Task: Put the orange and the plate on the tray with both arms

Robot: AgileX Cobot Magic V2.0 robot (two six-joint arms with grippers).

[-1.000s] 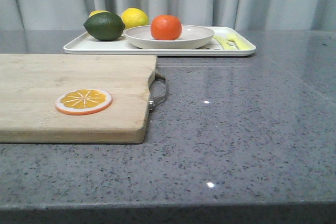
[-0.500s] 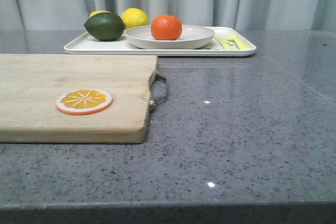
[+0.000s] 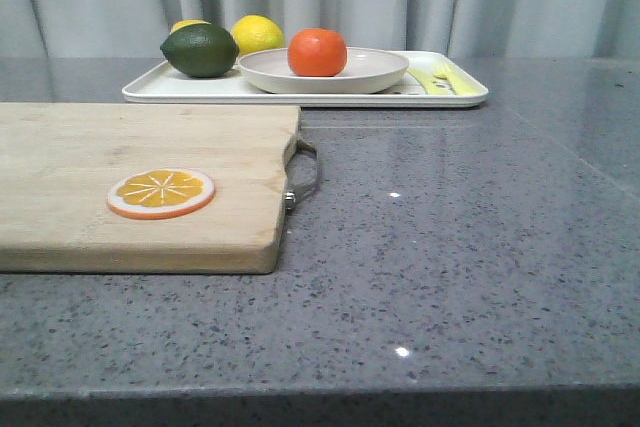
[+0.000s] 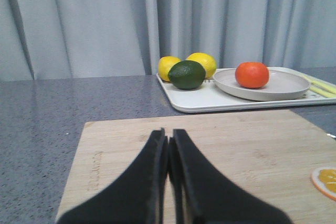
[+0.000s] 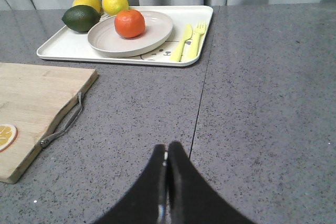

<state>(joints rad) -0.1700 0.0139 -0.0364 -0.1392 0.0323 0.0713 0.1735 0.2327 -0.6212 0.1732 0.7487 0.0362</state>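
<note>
The orange point(image 3: 317, 52) point(image 4: 252, 74) point(image 5: 129, 23) rests in the beige plate point(image 3: 380, 69) point(image 4: 283, 83) point(image 5: 152, 32). That plate sits on the white tray point(image 3: 150, 88) point(image 4: 199, 100) point(image 5: 63, 50) at the back of the table. My left gripper point(image 4: 168, 136) is shut and empty above the wooden cutting board point(image 4: 252, 145), well short of the tray. Over bare grey counter my right gripper point(image 5: 167, 148) is also shut on nothing, far from the tray. Neither gripper shows in the front view.
A dark green lime point(image 3: 199, 50) and two yellow lemons point(image 3: 257, 34) share the tray's left end; a yellow knife and fork point(image 5: 190, 41) lie at its right end. The cutting board point(image 3: 140, 182) with a metal handle point(image 3: 303, 175) carries an orange slice disc point(image 3: 160, 193). Curtains hang behind.
</note>
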